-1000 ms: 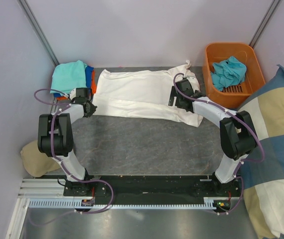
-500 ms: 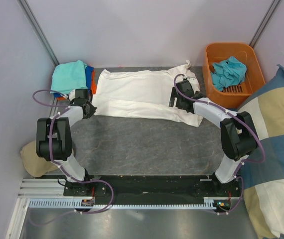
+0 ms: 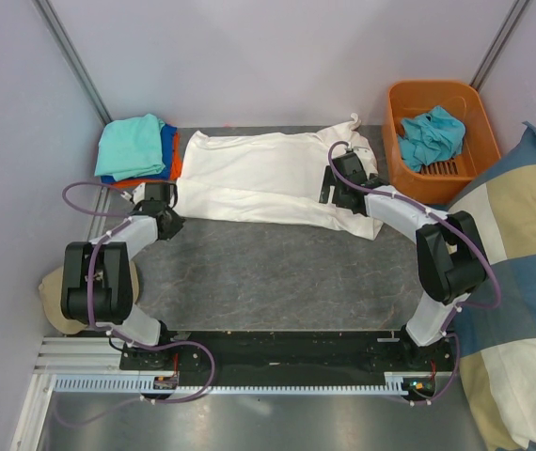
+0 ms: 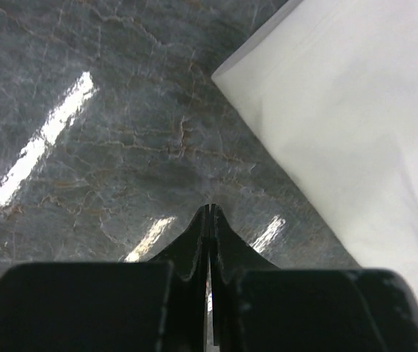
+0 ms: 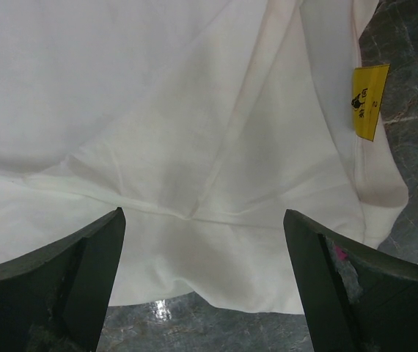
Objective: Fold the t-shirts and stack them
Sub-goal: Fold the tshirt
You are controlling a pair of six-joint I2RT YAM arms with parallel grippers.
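A large white t-shirt (image 3: 268, 178) lies spread flat across the back of the grey table. My left gripper (image 3: 166, 214) is shut and empty, low over the bare table just off the shirt's near left corner (image 4: 326, 103); its tips (image 4: 209, 211) are pressed together. My right gripper (image 3: 334, 188) is open wide over the shirt's right part (image 5: 194, 132), with fingers (image 5: 84, 271) on either side of a crease near the hem. A yellow tag (image 5: 369, 100) shows on the shirt. Folded teal, blue and orange tees (image 3: 134, 147) are stacked at the back left.
An orange basket (image 3: 465, 103) at the back right holds a crumpled teal shirt (image 3: 431, 136). A blue-and-cream checked cushion (image 3: 522, 301) lies along the right side. A tan cap (image 3: 54, 303) sits at the left behind the left arm. Grey walls stand close round the table.
My left arm has drawn back toward the near side, uncovering more of the folded stack. The gripper stays by the shirt's corner. My right arm has not moved.
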